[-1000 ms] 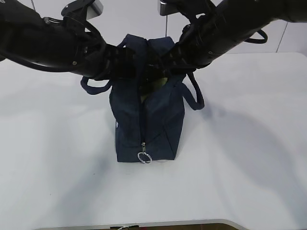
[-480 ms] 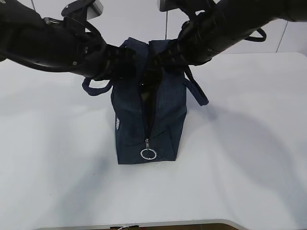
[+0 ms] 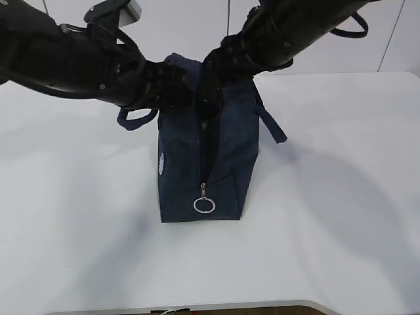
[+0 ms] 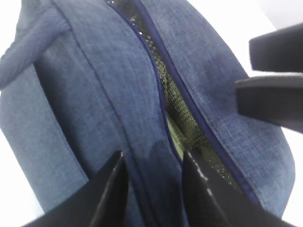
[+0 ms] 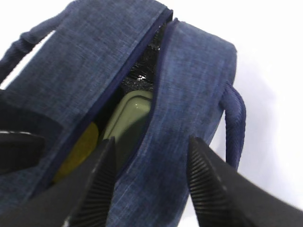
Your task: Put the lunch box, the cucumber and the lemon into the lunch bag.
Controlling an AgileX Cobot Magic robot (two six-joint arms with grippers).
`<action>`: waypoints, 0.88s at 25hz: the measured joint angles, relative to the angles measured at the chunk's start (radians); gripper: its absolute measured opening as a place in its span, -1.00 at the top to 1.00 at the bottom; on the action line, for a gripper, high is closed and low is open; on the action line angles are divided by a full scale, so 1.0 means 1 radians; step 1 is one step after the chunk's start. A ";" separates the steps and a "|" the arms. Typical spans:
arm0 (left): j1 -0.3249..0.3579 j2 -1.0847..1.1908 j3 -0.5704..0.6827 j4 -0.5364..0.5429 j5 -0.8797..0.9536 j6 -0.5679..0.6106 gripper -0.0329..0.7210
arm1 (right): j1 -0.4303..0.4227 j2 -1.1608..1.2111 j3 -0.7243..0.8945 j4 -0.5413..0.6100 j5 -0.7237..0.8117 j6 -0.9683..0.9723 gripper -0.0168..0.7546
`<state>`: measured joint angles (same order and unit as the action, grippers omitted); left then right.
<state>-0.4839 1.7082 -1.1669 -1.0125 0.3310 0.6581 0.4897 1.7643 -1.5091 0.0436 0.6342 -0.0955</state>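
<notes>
Since a moment ago, the lunch bag [image 3: 205, 154] has been let go and its slit has narrowed. Both the left gripper [image 4: 154, 187] and the right gripper [image 5: 151, 182] are spread apart around loose cloth. The lunch box [image 5: 129, 124] and lemon [image 5: 78, 153] are seen inside; the cucumber is hidden. The bag could be tipped if cloth gets snagged.

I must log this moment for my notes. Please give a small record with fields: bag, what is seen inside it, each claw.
bag: navy bag upright on the white table, top slit partly open, ring pull low on the near end
seen inside: green lid of the lunch box; lemon beside it; cucumber not visible
left claw: open, astride one edge of the slit
right claw: open, astride the other edge
</notes>
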 joint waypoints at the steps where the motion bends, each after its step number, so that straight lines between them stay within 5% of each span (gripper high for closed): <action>1: 0.000 0.000 0.000 0.000 0.000 0.000 0.18 | 0.000 -0.002 -0.012 0.011 0.012 -0.010 -0.07; 9: 0.000 0.000 0.000 0.021 0.033 0.000 -0.05 | 0.000 -0.047 -0.027 0.195 0.059 -0.182 -0.07; 14: 0.028 -0.021 0.000 0.032 0.066 0.000 -0.26 | 0.000 -0.080 -0.027 0.214 0.109 -0.220 -0.07; 22: 0.063 -0.055 0.000 0.039 0.147 0.039 -0.29 | 0.000 -0.145 -0.027 0.240 0.175 -0.295 -0.07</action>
<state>-0.4213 1.6531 -1.1669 -0.9735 0.4780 0.6967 0.4897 1.6192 -1.5362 0.2835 0.8090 -0.3902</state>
